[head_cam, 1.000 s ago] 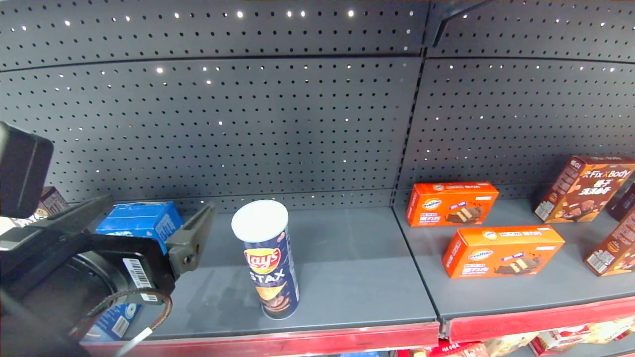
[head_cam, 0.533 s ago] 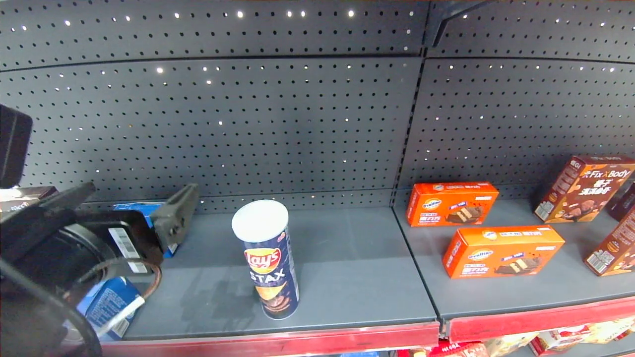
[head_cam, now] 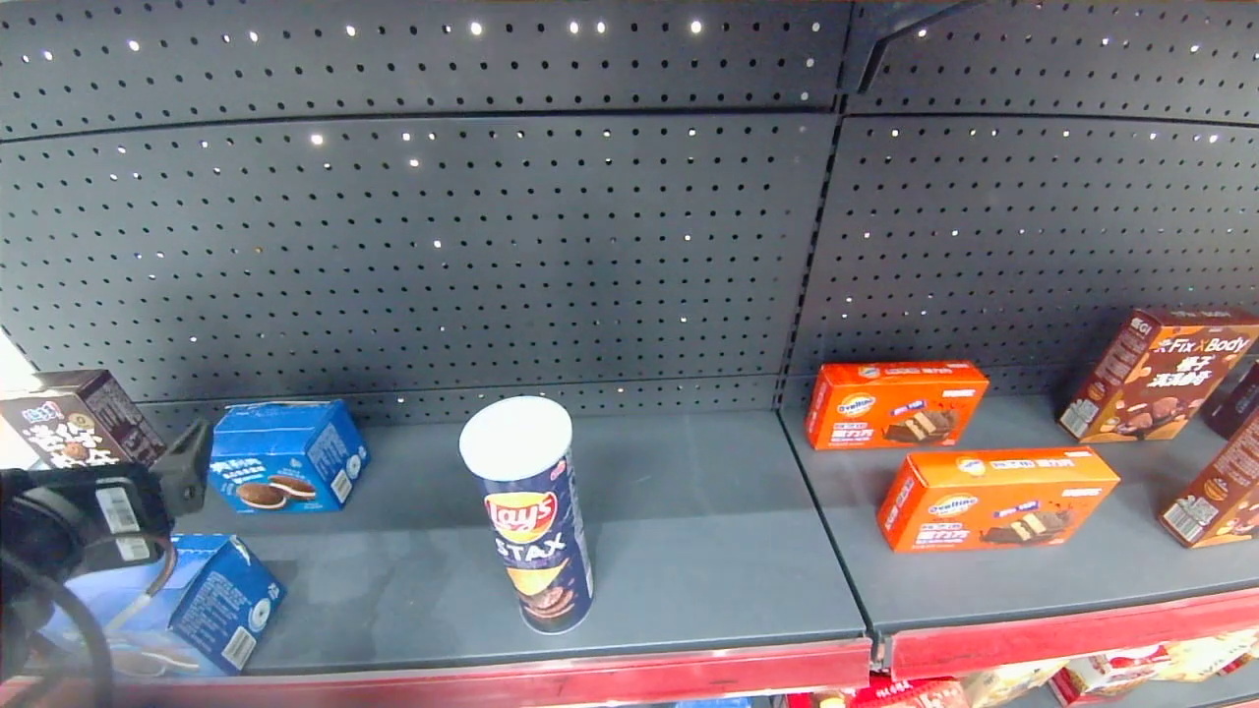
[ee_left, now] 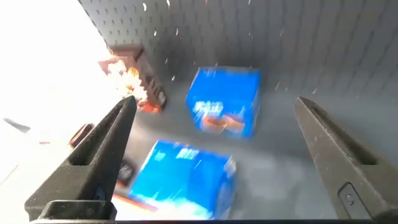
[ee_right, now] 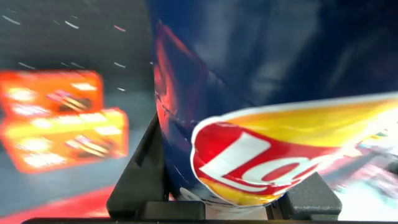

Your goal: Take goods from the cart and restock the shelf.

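Observation:
A dark blue chips can with a white lid stands upright near the front of the grey shelf. At the far left edge, my left gripper is open and holds nothing; one finger shows beside two blue cookie boxes. The left wrist view looks down on those same blue boxes. My right gripper is shut on a second dark blue chips can, which sits between its fingers.
A brown box stands at the shelf's far left. Two orange cake boxes lie on the right shelf section, with brown boxes beyond them. Bare shelf lies on either side of the standing can. A red rail edges the front.
My left arm has pulled back to the left, out from over the shelf, uncovering the blue boxes and the brown box. The standing can has not moved.

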